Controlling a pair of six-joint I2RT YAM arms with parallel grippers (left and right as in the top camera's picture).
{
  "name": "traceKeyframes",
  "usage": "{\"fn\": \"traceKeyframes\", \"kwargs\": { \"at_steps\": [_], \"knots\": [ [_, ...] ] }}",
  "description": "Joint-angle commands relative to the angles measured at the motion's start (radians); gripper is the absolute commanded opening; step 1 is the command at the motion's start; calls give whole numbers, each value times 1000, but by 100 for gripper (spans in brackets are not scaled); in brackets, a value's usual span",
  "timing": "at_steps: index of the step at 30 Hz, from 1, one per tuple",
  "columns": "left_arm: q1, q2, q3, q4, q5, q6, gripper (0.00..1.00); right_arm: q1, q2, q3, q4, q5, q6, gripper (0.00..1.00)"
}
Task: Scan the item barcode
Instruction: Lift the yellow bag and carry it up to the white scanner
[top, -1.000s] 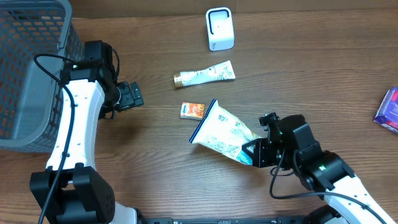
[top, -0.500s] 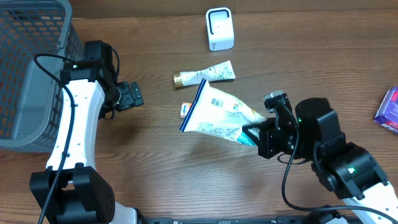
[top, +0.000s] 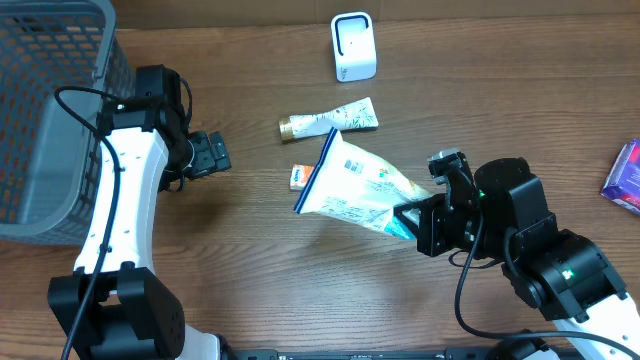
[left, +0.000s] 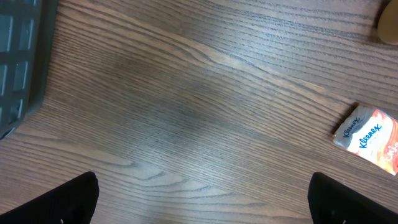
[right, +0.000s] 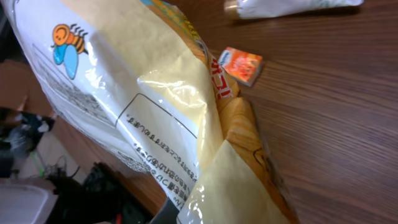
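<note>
**Overhead:** The bag (top: 358, 188) is pinched at its near end by the right gripper (top: 408, 218), whose jaws are pressed together on it. Its long axis is laid from those jaws up and to the left. The blue-edged end is pointed away from them, toward the tube (top: 330, 121). The tissue pack (top: 303, 177) is partly covered by that far end. The scanner (top: 353, 46) is stood on the bench (top: 480, 90), well beyond the bag's far end. The left gripper (top: 213, 153) is held with jaws spread wide and nothing between them, and the basket (top: 40, 110) is behind it.

**Left wrist:** Only bare bench is seen between the spread fingertips (left: 71, 199). The tissue pack (left: 370, 137) is ahead and right of the jaws, the basket (left: 18, 50) ahead and left.

**Right wrist:** The view is mostly filled by the bag (right: 124, 93), stretched away from jaws that are hidden beneath it. The tissue pack (right: 241, 65) and the tube (right: 292, 6) are seen beyond it.
</note>
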Motion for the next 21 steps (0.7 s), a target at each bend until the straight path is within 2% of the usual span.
{"fn": "traceKeyframes", "kwargs": {
  "at_steps": [1, 3, 6, 9, 13, 16, 17, 21],
  "knots": [
    [-1, -24, 16, 0, -8, 3, 100, -8, 34, 42, -5, 439, -8, 4],
    [-1, -24, 16, 1, -9, 4, 100, -8, 102, 42, 47, 628, -25, 4],
    [-1, -24, 16, 1, -9, 5, 100, -8, 224, 50, 196, 632, -62, 4],
    [-1, -24, 16, 3, -9, 4, 100, -8, 385, 87, 379, 794, -74, 4],
    [-1, -24, 16, 12, -9, 4, 100, -9, 494, 152, 559, 931, -224, 4],
    [-1, -24, 16, 12, -9, 4, 100, -10, 545, 192, 707, 1067, -444, 4],
    [-1, -24, 16, 12, -9, 4, 100, -10, 565, 192, 809, 1123, -559, 4],
    [-1, -24, 16, 12, -9, 4, 100, -10, 640, 192, 1108, 1173, -914, 4]
  ]
}}
